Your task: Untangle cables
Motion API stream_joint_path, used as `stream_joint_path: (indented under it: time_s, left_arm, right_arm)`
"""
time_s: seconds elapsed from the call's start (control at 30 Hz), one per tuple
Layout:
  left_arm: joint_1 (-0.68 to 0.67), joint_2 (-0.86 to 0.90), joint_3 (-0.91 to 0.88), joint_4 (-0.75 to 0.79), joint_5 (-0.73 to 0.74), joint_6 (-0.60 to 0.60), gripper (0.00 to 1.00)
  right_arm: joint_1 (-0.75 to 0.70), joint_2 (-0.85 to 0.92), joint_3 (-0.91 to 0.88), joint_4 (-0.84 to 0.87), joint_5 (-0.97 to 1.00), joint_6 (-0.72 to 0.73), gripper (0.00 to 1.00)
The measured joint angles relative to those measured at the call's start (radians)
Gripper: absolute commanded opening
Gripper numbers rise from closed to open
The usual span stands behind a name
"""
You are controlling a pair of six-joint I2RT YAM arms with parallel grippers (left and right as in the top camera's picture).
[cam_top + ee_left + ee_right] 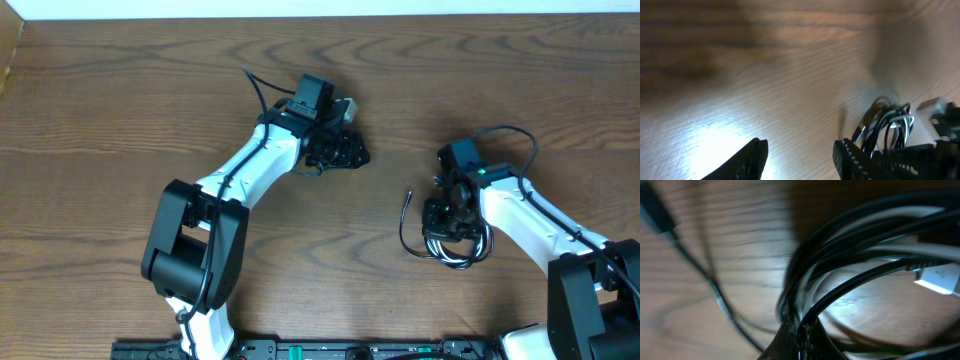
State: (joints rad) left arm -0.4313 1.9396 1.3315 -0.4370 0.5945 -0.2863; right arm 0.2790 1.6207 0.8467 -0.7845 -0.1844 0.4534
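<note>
The black and white cables lie as one coiled bundle (452, 247) on the table at the right. My right gripper (450, 222) stands over the bundle, shut on its strands. In the right wrist view the closed gripper (807, 337) pinches black and white loops (875, 235). A white plug (940, 280) shows at the right, and a loose black end (657, 210) trails off to the upper left. My left gripper (352, 152) is apart from the bundle, up and to its left. It is open (800, 160) with only bare wood between its fingers, and the bundle (890, 125) lies ahead of it.
The wooden table (120, 110) stretches around both arms. A loose black cable end (407, 200) sticks out to the left of the right gripper. The left arm's white links (240, 170) cross the table's middle left. A thick robot wire (505, 135) arcs over the right wrist.
</note>
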Motion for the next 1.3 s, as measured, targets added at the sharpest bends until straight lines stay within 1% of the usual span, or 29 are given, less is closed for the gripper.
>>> stream_joint_path:
  time_s: [0.17,0.27,0.33,0.4,0.5,0.6,0.63,0.67,0.7,0.77,0.8,0.83,0.87,0.93,0.97,1.0,1.07,1.1,1.13,1.17,1.2,1.23,1.3]
  left_arm:
    - [-0.074,0.01,0.0,0.055,-0.003,-0.002,0.47]
    - [-0.116,0.042,0.0,0.064,-0.058,-0.061,0.47]
    - [-0.111,0.072,0.0,0.063,-0.098,-0.103,0.47]
    - [-0.08,0.094,0.0,0.065,-0.129,-0.133,0.47]
    - [0.012,0.097,0.0,0.082,-0.152,-0.156,0.48]
    - [0.105,0.097,0.0,0.082,-0.145,-0.163,0.5]
    - [0.134,0.097,0.0,0.08,-0.136,-0.165,0.51]
    - [0.153,0.097,0.0,0.08,-0.126,-0.167,0.51]
    - [0.171,0.097,0.0,0.076,-0.118,-0.166,0.51]
    - [0.192,0.097,0.0,0.056,-0.098,-0.165,0.51]
    - [0.194,0.097,0.0,0.031,-0.09,-0.164,0.51]
    - [0.193,0.097,0.0,0.024,-0.083,-0.162,0.51]
    - [0.186,0.097,0.0,-0.001,-0.074,-0.154,0.51]
    - [0.18,0.097,0.0,-0.011,-0.071,-0.142,0.52]
    - [0.177,0.097,0.0,-0.01,-0.069,-0.136,0.55]
    - [0.174,0.097,0.0,-0.01,-0.069,-0.132,0.57]
    - [0.169,0.097,0.0,-0.01,-0.069,-0.127,0.58]
    - [0.167,0.097,0.0,-0.013,-0.069,-0.124,0.58]
    - [0.162,0.097,0.0,-0.015,-0.069,-0.114,0.58]
    - [0.154,0.097,0.0,-0.017,-0.069,-0.104,0.58]
    - [0.147,0.097,0.0,-0.02,-0.069,-0.097,0.58]
    - [0.13,0.097,0.0,-0.022,-0.069,-0.089,0.58]
    - [0.11,0.097,0.0,-0.016,-0.069,-0.082,0.57]
  right_arm:
    - [-0.003,0.0,-0.011,0.045,0.036,0.048,0.02]
    - [-0.01,0.0,-0.013,0.105,0.031,0.048,0.05]
    - [-0.011,0.0,-0.014,0.144,0.024,0.048,0.06]
    - [-0.011,0.0,-0.016,0.192,0.013,0.048,0.07]
    - [-0.011,0.002,-0.02,0.297,-0.026,0.053,0.06]
    - [-0.01,0.03,-0.019,0.467,-0.09,0.085,0.06]
    - [-0.007,0.06,-0.017,0.544,-0.117,0.099,0.05]
    - [-0.004,0.082,-0.014,0.58,-0.135,0.107,0.04]
    - [0.006,0.143,-0.005,0.661,-0.169,0.124,0.01]
    - [0.021,0.222,0.031,0.715,-0.219,0.145,0.01]
    - [0.027,0.275,0.085,0.735,-0.27,0.148,0.02]
    - [0.035,0.308,0.126,0.734,-0.292,0.146,0.05]
    - [0.039,0.359,0.193,0.735,-0.32,0.143,0.05]
    - [0.039,0.384,0.261,0.715,-0.334,0.13,0.06]
    - [0.039,0.387,0.3,0.7,-0.337,0.124,0.08]
    - [0.039,0.387,0.356,0.665,-0.34,0.115,0.08]
    - [0.038,0.387,0.466,0.582,-0.343,0.098,0.11]
    - [0.036,0.387,0.505,0.523,-0.34,0.091,0.17]
    - [0.034,0.387,0.552,0.428,-0.331,0.084,0.25]
    - [0.029,0.387,0.567,0.375,-0.316,0.078,0.3]
    - [0.024,0.387,0.574,0.332,-0.304,0.071,0.38]
    - [0.012,0.387,0.575,0.269,-0.268,0.071,0.43]
    - [0.002,0.387,0.573,0.2,-0.219,0.074,0.51]
